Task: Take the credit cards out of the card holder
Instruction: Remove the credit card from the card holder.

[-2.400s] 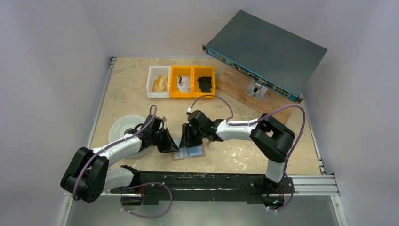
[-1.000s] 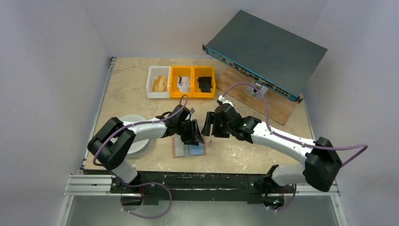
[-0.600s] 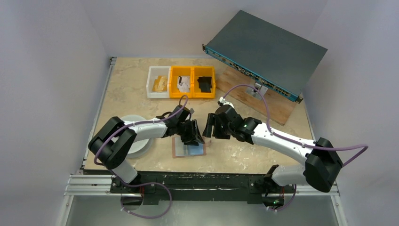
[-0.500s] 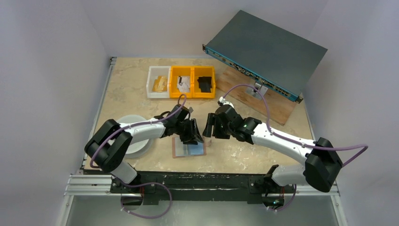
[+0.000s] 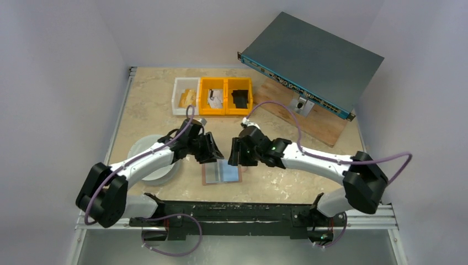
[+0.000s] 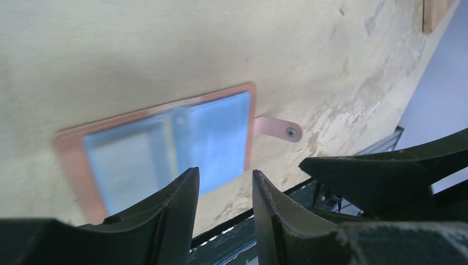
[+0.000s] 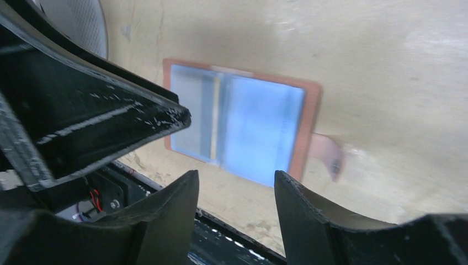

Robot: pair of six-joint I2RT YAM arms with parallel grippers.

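The wrist views blur the card holder, so you cannot tell cards from pockets on its pale blue faces; only a thin yellowish strip shows by the fold, and from above the grippers hide its far edge. It lies open and flat on the table, between the two arms. Your left gripper and right gripper hang over it, jaws partly apart with nothing between them.

left arm and right arm same build: white links, chunky black joints. purple cable loops out behind left claw and right claw. fingers matte black, tapered, edges scuffed.
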